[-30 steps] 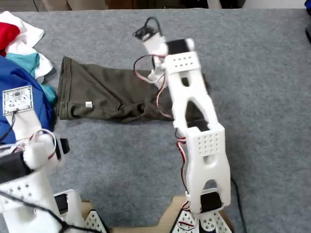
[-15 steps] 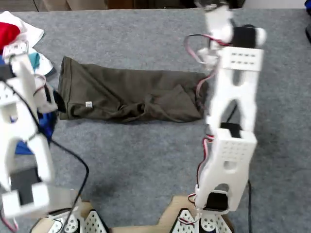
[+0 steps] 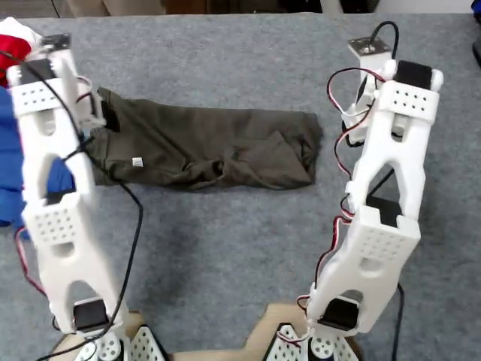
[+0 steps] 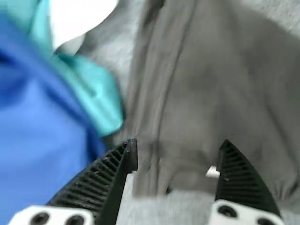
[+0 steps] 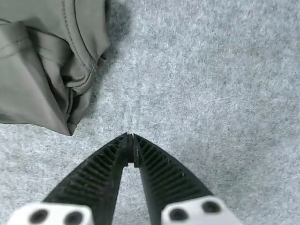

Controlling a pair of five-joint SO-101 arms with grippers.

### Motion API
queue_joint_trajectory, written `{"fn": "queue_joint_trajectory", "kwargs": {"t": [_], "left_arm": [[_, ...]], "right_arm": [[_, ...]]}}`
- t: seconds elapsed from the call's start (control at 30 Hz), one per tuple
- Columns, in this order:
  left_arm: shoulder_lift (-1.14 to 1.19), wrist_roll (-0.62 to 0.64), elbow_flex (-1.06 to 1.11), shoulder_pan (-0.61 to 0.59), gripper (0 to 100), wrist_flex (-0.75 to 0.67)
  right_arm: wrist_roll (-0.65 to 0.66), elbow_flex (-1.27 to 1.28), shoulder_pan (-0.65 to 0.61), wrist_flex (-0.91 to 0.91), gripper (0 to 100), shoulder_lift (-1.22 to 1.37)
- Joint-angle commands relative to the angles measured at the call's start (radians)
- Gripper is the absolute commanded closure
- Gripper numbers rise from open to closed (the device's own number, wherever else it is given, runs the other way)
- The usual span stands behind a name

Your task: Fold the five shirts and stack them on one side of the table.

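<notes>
Grey table [image 3: 225, 256] | olive shirt [image 3: 203, 147] flat | left hand [image 4: 179, 143] spread over it

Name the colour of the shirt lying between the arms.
The shirt is dark olive; clearest in high view.

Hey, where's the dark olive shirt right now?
In the high view the olive shirt lies across the middle of the grey table, one end under the open left tool beside the blue shirt, the other near the shut right tool.

The table [image 3: 225, 256] has a grey, felt-like surface from edge to edge. Beyond its far edge stands dark furniture [image 3: 195, 6].
</notes>
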Motion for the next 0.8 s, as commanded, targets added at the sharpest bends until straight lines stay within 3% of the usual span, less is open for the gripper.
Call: {"fn": "queue_joint_trajectory", "kwargs": {"t": [0.0,0.33,0.77], "left_arm": [[0.113,-0.029,-0.232,0.018,72,-0.002],[0.452,-0.196,-0.540,-0.074,72,-0.003],[0.576,-0.196,-0.644,-0.083,75,-0.003]], "right_arm": [[0.005,-0.005,0.019,-0.012,99.2,-0.088],[0.031,-0.005,0.012,-0.011,99.2,-0.088],[0.025,-0.199,0.002,0.066,99.2,-0.090]]}}
